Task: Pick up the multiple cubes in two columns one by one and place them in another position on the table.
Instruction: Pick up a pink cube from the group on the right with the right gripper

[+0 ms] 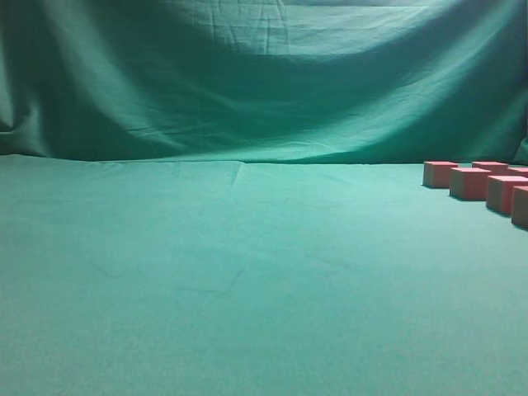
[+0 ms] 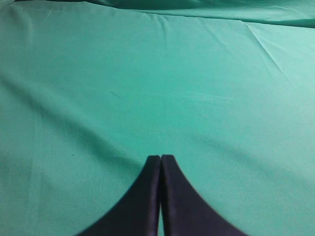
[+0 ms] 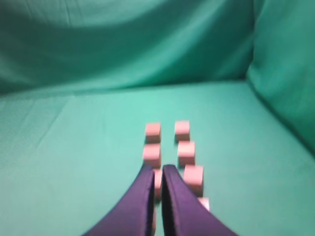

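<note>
Dim, soft green-tinted light; right wrist view blurred throughout.

Pinkish cubes [image 3: 186, 152] stand in two columns, seemingly untouched, on the green table [image 1: 247, 272].

The exterior camera looks along the counter [image 1: 247, 289] from near cloth height toward the draped backdrop [image 1: 247, 82], with the cubes [image 1: 470, 183] at its far right edge. The left wrist camera peers down past its pincer [image 2: 161, 158] at bare cloth, close in. The right wrist camera looks forward and down over its pincer [image 3: 156, 169] along two columns of cubes [image 3: 167, 142], the part it shares with the exterior view.
</note>
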